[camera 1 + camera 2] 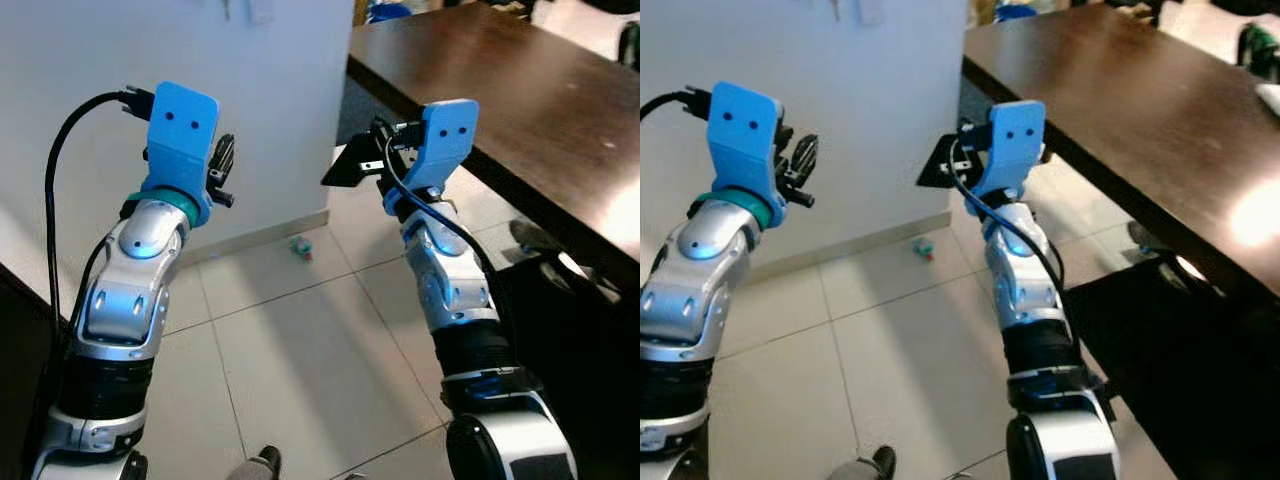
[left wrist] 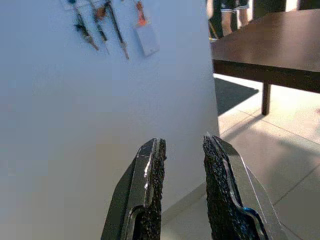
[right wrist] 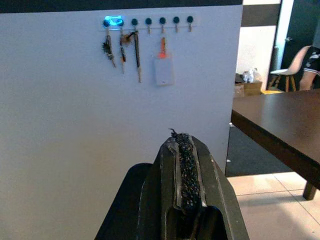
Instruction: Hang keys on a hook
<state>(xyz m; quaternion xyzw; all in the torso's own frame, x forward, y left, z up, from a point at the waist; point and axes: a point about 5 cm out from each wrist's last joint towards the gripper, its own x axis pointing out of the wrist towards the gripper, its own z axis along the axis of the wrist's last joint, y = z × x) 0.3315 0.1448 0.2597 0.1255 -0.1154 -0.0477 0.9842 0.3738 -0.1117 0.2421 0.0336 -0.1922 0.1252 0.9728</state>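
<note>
Both arms are raised before a white wall point(image 1: 270, 110); the left pincer point(image 2: 182, 165) points at the wall with its two black fingers point(image 2: 150, 190) slightly apart, a narrow gap between the rough pads, nothing held between them. The right pincer point(image 3: 182, 165) also faces the wall; its fingers appear pressed together edge-on, showing a single rough strip, and nothing can be seen in their grip. High on the wall runs a row of round dark hooks point(image 3: 148, 21); the hook at one end glows blue. Several bunches of keys point(image 3: 108, 50) hang from the hooks at the glowing end, and beside them hangs a white card point(image 3: 163, 70) on an orange strap; the other hooks along the row are bare. A small coloured object point(image 1: 301, 247) lies on the tiled floor point(image 1: 300, 350) near the foot of the wall; what it is cannot be told. A dark brown tabletop point(image 1: 520, 90) stands to the robot's right, just beside the right arm; a chair point(image 3: 290, 67) stands beyond it.
</note>
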